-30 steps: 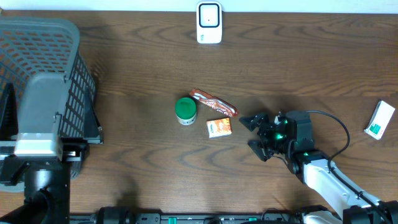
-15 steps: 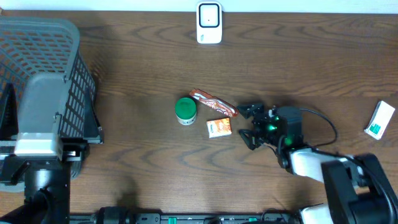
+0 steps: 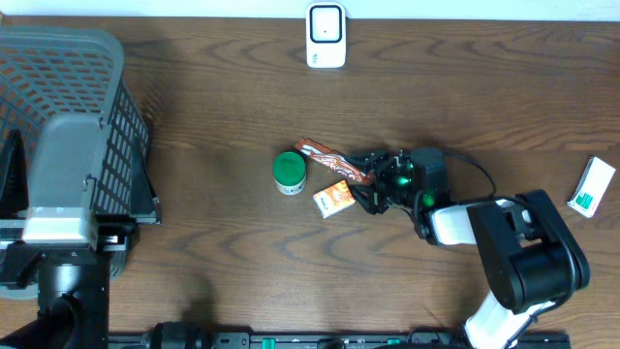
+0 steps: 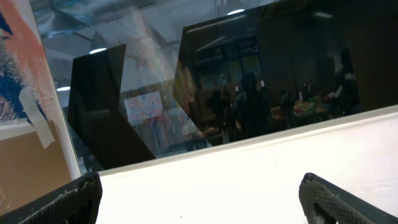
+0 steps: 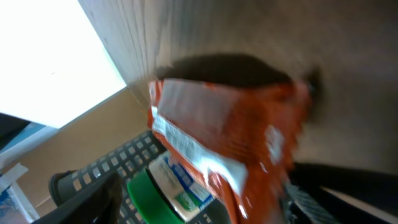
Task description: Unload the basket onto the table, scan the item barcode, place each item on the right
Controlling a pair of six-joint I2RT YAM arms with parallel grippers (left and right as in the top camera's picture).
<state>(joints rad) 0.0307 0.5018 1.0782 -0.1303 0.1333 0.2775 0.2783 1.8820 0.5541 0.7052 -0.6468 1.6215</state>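
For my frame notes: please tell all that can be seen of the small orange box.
The small orange box is flat, rectangular, seemingly cardboard, with a pale patch on top. It lies askew on the wooden table, near the brown wrapper, right of the green-lidded can. The right pincer is at its right edge; contact is unclear.

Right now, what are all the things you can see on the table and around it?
basket: one, grey, left end of the table.
scanner: one, white, back edge, middle.
jar: one, green lid, middle of the table.
snack wrapper: one, reddish brown, just right of the jar.
small box: one, orange, in front of the wrapper.
flat box: one, white and green, far right.
table: one, dark brown wood.
left gripper: one, black, jaws wide apart, holding nothing.
right gripper: one, black, jaws apart, at the wrapper and small box.
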